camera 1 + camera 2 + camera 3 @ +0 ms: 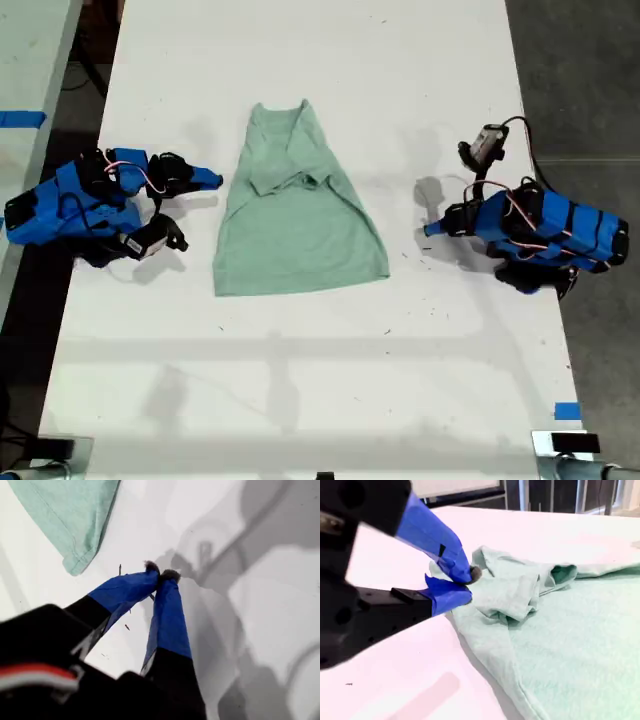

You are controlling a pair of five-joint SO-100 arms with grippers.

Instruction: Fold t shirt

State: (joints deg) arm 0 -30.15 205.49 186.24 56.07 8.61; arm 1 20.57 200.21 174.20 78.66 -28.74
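Clenched with tips meeting on nothing, my first gripper (161, 573) rests on bare worktop (400, 60) near the t shirt (295, 215). Likewise closed and empty, my second gripper (469, 582) sits at its edge. Mint-green cloth lies mid-worktop, sleeves folded inward, rumpled.

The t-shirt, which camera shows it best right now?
The exterior view: the whole t-shirt lies on the white table, sleeves folded in. The first wrist view catches only one hem corner; the second wrist view shows a bunched sleeve close up.
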